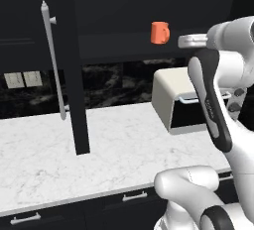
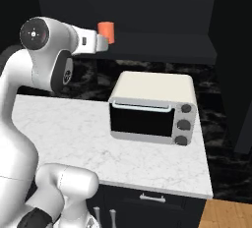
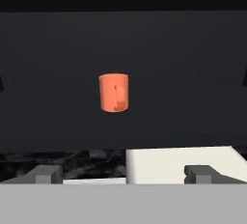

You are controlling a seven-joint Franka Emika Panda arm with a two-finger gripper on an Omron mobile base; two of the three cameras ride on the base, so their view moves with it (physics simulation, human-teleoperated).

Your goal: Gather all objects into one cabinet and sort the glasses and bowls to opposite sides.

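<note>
Orange mug (image 1: pixel 159 32) (image 2: pixel 106 31) (image 3: pixel 114 92) upright on dark shelf (image 1: pixel 124 45) of open black cabinet.

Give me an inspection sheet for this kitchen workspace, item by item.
Surface: white marble counter, bare part in front of the door.
Job's things: orange mug on the cabinet shelf; cabinet door open, silver handle.
Clutter: toaster oven on the counter.
Grippers: gripper open, aimed at the mug, apart from it.
Cables: nothing seen.
Surroundings: dark marbled backsplash, wall outlets, drawers below.
</note>
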